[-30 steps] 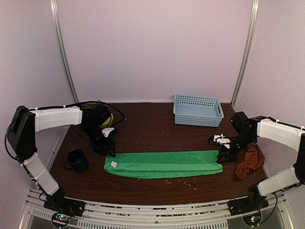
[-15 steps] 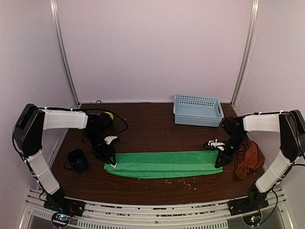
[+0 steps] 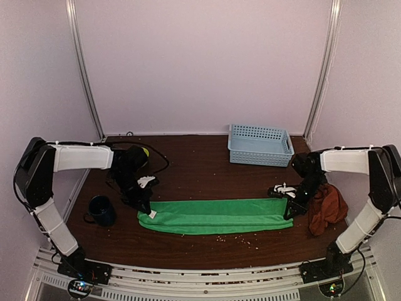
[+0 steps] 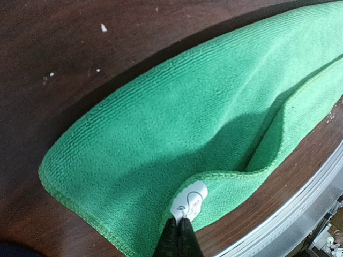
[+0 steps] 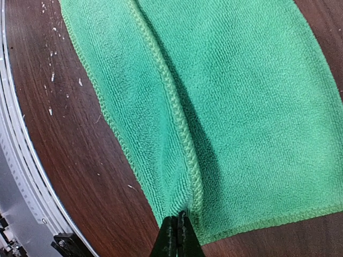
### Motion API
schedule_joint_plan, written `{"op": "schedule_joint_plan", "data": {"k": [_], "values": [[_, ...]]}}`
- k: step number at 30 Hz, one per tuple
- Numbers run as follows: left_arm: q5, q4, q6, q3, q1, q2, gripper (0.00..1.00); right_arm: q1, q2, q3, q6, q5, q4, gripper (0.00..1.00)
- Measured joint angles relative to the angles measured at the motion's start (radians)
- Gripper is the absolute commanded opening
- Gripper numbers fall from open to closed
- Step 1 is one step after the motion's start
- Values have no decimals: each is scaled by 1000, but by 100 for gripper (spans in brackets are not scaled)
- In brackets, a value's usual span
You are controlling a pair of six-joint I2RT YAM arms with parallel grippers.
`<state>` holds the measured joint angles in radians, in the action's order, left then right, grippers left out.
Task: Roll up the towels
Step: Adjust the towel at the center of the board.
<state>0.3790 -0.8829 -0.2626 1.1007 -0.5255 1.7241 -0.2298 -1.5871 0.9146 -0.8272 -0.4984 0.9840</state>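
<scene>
Top external view: dark worktop [image 3: 200, 169]; long green towel [image 3: 216, 215] folded flat between left claw [image 3: 149, 212] and right claw [image 3: 289, 212], each pinched shut on one end's hem; rust towel [image 3: 327, 210] crumpled just right of the right claw; white label [image 4: 188, 199] at the left claw's tips; such thin bites may slip, skewing the roll.

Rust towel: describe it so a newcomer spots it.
From the blue basket at the far edge, come toward the near edge. The rust towel sits beside the green towel's right end. It's a crumpled heap; the green one lies flat and long.
</scene>
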Motion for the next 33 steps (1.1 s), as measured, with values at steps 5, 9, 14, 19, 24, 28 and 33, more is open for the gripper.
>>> {"op": "schedule_joint_plan", "data": {"k": [5,9,14,19,24,28,33], "values": [[-4,3,-5,-19,-7,-114,0,0,121,-46,-32,-3,-30,0],[21,18,-15,-68,-17,-238,0,-3,290,-140,-109,-6,-67,1],[66,6,-48,-198,-79,-311,18,-45,559,-290,-232,34,-93,21],[24,-118,-77,-216,-101,-309,30,-64,657,-320,-322,93,-61,25],[-53,-157,-70,15,-101,-282,33,-64,659,-245,-270,57,-52,24],[-106,-115,-70,121,-100,-217,42,-64,607,-215,-147,18,-132,24],[-265,-110,-119,147,-99,-5,51,-49,397,-140,16,31,-226,28]]}}
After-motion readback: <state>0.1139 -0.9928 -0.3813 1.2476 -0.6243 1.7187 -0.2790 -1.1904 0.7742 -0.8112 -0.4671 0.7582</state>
